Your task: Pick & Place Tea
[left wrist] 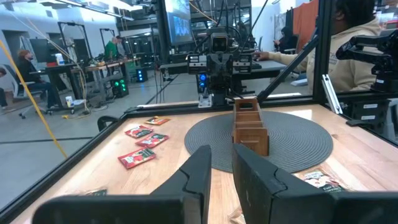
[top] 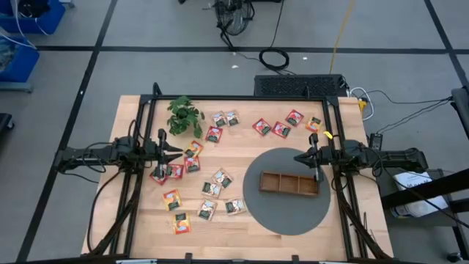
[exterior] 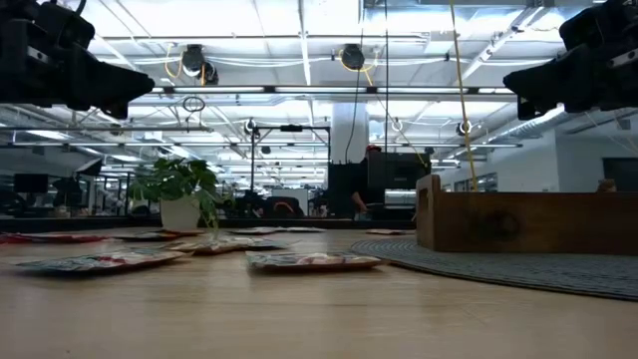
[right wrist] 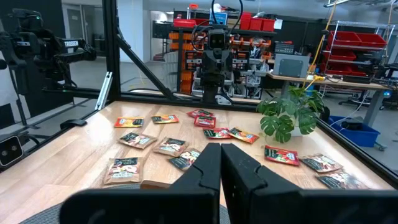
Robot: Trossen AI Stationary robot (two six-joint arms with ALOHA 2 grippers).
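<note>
Several small tea sachets [top: 212, 134] lie flat, scattered over the wooden table's left and far parts; in the right wrist view they show as red, orange and tan sachets [right wrist: 171, 146]. A long brown wooden tray [top: 289, 183] rests on a round grey mat [top: 286, 216] at the right. My left gripper [top: 178, 152] hangs level above the left-hand sachets and points right. Its fingers stand a little open [left wrist: 221, 152] with nothing between them. My right gripper [top: 297, 156] hangs level over the mat's far edge and points left. It is shut [right wrist: 221, 148] and holds nothing.
A small leafy plant in a white pot [top: 183, 114] stands at the far left. Black frame rails [top: 143, 132] run along the table's left, right and far sides. In the left wrist view a person [left wrist: 351, 25] sits beyond the table's right side.
</note>
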